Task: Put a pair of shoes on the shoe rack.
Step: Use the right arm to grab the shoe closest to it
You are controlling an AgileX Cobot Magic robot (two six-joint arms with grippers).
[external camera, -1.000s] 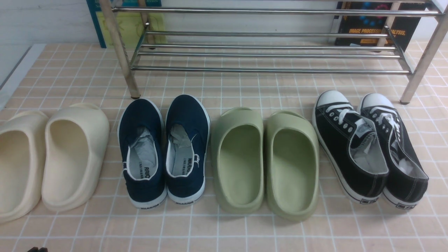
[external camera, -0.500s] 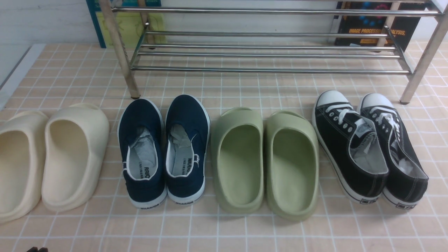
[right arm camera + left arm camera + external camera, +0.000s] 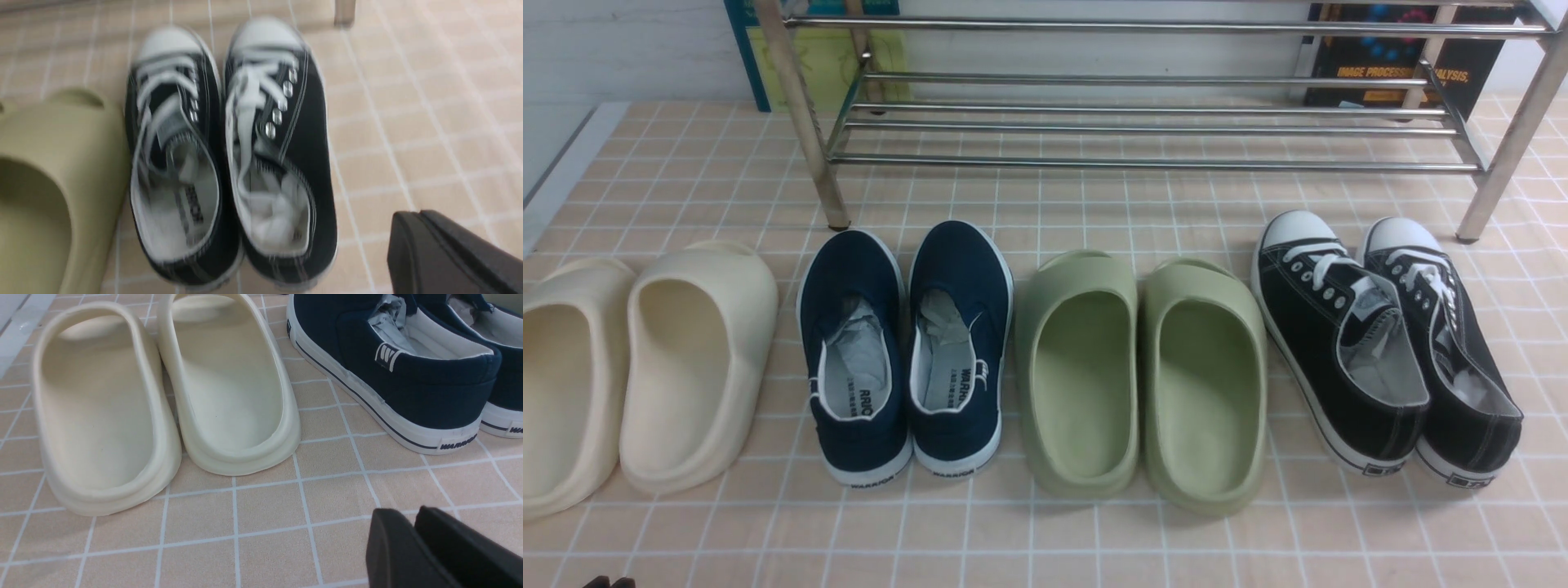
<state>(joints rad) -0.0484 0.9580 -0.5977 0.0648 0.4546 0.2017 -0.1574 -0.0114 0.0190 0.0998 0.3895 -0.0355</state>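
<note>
Sitting on the tiled counter (image 3: 1045,539) at the row's right end (just beside the green slippers (image 3: 1205,384)), the pair of shoes (image 3: 1384,359) faces the shoe rack (image 3: 1143,163). The right pincer (image 3: 416,228) is closed and empty. Whether the left pincer (image 3: 413,522) is open cannot be told.

You are viewing these items:
1. Two cream foam slippers (image 3: 229,396) are lying side by side with their inner edges touching and their heels toward the camera.
2. A navy slip-on (image 3: 408,388) is sitting just beside them, not touching, with crumpled paper (image 3: 390,318) filling its opening. A second navy slip-on (image 3: 504,375) is showing only partly.
3. A peach tiled floor (image 3: 265,506) is carrying everything.
4. The left gripper (image 3: 402,522) is showing near the navy heel, gripping nothing. Whether its black fingers are apart cannot be told.
</note>
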